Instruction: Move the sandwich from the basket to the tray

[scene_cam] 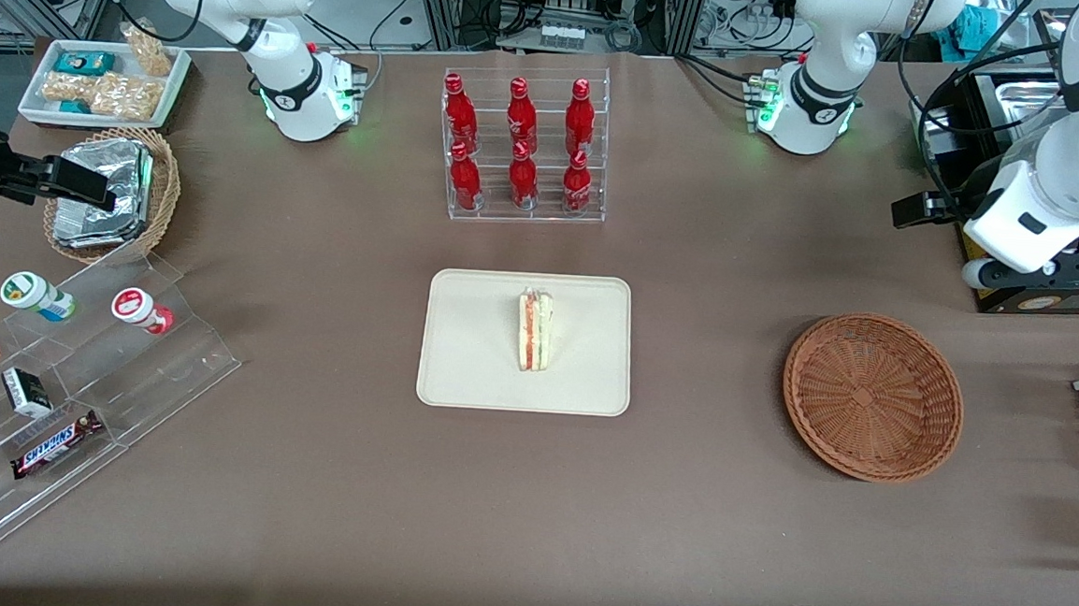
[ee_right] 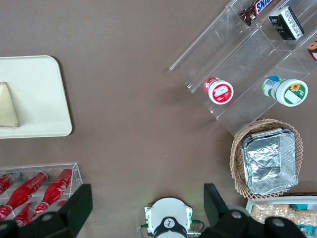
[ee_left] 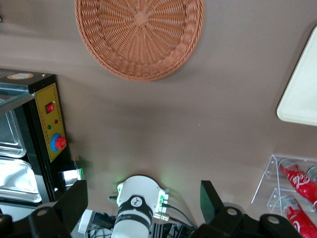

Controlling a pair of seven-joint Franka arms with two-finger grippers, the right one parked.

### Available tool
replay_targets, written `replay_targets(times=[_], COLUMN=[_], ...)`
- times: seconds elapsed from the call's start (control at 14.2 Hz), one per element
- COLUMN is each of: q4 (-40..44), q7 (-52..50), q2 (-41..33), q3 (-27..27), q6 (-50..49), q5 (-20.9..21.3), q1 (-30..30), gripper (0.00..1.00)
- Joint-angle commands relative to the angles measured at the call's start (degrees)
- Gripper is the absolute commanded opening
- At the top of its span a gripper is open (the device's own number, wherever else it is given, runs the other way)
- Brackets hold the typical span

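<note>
The sandwich [scene_cam: 534, 331] stands on its edge on the cream tray [scene_cam: 471, 346], near the tray's middle, red and green filling showing. It also shows in the right wrist view [ee_right: 7, 106] on the tray [ee_right: 39, 94]. The reddish-brown basket [scene_cam: 873, 396] lies empty toward the working arm's end of the table. My left gripper [scene_cam: 924, 211] hangs open and empty above the table, farther from the front camera than the basket. In the left wrist view the gripper [ee_left: 143, 203] has its jaws wide apart, with the basket [ee_left: 140, 34] and a tray corner [ee_left: 302, 94] in sight.
A clear rack of red bottles [scene_cam: 523, 147] stands farther from the front camera than the tray. A black box with a yellow panel [ee_left: 52, 124] sits beside my gripper. A tan basket of foil packets [scene_cam: 111, 192] and an acrylic snack shelf [scene_cam: 66, 386] lie toward the parked arm's end.
</note>
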Motion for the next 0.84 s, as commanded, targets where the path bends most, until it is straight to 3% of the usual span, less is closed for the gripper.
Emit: replay_targets(times=[0.0,0.77], q4=[0.40,5.24], q7=[0.20,-0.59], q2=[-0.42,3.27], q3=[-3.49,-6.14], q6=[2.24,5.50], q5=[-1.81,-2.00], q1=[6.43,8.64], gripper=[1.00,1.00])
